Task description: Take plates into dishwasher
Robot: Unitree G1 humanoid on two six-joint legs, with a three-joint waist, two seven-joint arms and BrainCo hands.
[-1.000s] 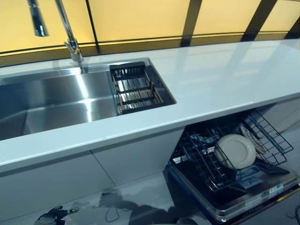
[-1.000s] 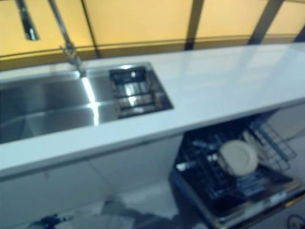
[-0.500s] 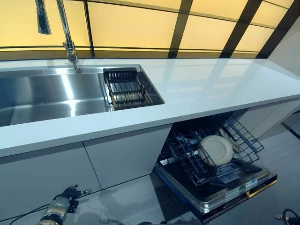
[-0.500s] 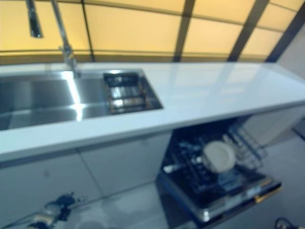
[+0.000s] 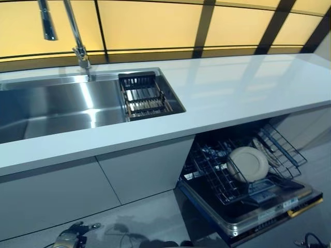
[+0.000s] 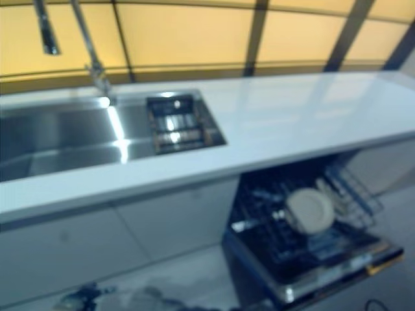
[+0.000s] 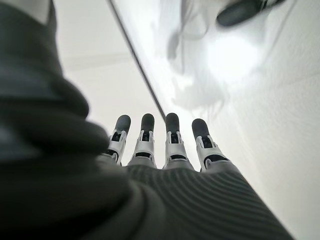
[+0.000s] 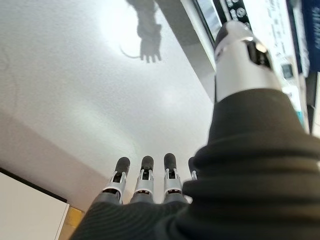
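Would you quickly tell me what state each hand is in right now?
Left hand: open, fingers straight, holding nothing.
Right hand: open, fingers straight, holding nothing.

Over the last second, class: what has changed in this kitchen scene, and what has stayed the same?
Only the camera and both hands have shifted. The plate still stands in the open dishwasher's rack, the worktop and sink are unchanged. The left hand and right hand hang open, holding nothing.
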